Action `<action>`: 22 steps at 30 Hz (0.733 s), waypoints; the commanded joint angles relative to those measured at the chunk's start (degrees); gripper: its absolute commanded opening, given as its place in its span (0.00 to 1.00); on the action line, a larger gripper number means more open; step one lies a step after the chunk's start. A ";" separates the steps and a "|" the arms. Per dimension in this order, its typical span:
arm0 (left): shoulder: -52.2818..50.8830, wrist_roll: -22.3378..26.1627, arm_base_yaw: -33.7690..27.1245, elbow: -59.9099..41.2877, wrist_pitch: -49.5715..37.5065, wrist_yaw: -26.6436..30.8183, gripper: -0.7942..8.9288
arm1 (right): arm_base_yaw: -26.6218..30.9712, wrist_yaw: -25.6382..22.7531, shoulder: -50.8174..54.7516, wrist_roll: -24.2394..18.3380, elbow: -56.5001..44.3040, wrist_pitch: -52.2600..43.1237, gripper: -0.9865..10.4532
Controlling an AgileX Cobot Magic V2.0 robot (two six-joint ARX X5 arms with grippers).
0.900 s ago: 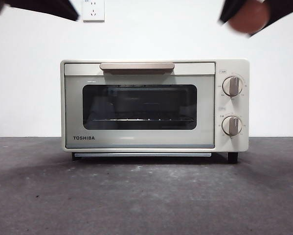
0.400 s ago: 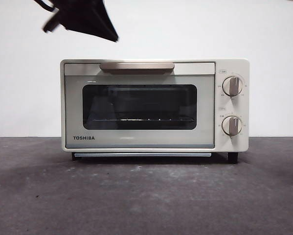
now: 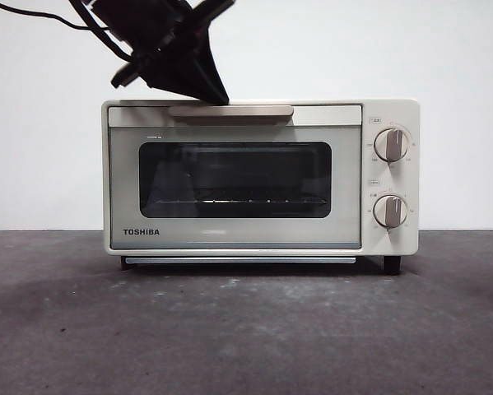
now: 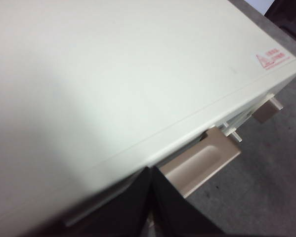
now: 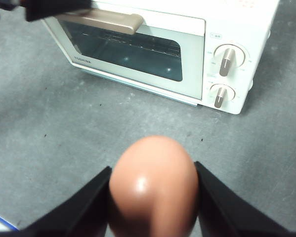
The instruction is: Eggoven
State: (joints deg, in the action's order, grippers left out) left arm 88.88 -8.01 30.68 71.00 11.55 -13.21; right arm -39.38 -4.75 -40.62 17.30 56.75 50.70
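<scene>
The cream TOSHIBA oven (image 3: 260,177) stands in the middle of the table with its door closed. My left gripper (image 3: 214,93) comes down from the upper left, its shut tip just above the left part of the beige handle (image 3: 230,113). In the left wrist view the shut jaws (image 4: 150,174) hang over the oven's top front edge, beside the handle (image 4: 202,163). My right gripper (image 5: 152,197) is shut on the reddish-brown egg (image 5: 152,190), held high in front of the oven (image 5: 187,44) and out of the front view.
Two knobs (image 3: 391,145) (image 3: 389,211) sit on the oven's right panel. Grey tabletop (image 3: 246,329) spreads in front of the oven. A white wall stands behind. The left arm's dark tip (image 5: 54,7) shows by the handle in the right wrist view.
The left gripper has come down and to the right, from the top left corner to just above the handle. The right gripper with the egg has left the front view's top right corner.
</scene>
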 commanded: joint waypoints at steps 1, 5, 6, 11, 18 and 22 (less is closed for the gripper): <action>1.92 1.16 0.63 1.29 -0.35 0.39 0.09 | -0.50 -0.94 -0.35 -1.29 0.70 -0.48 0.09; 2.19 1.40 1.75 1.29 0.87 0.39 0.09 | -0.50 -1.31 -0.35 -1.49 0.70 -0.50 0.09; 2.19 1.44 2.05 1.29 1.46 0.39 0.09 | -0.50 -1.31 -0.42 -1.49 0.70 -0.55 0.09; 2.19 2.19 4.20 1.29 6.49 0.39 0.09 | -0.50 -1.33 -0.42 -1.73 0.70 -1.20 0.09; 2.19 2.54 9.07 1.29 13.70 0.37 0.09 | -0.50 -1.33 -0.46 -1.86 0.70 -1.42 0.09; 2.16 1.75 12.44 1.29 17.90 0.35 0.09 | -0.50 -1.36 -0.46 -1.86 0.70 -1.40 0.09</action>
State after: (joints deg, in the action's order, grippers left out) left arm 89.47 -6.55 42.50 72.03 29.41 -13.72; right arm -39.38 -6.00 -40.73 15.88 56.75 50.15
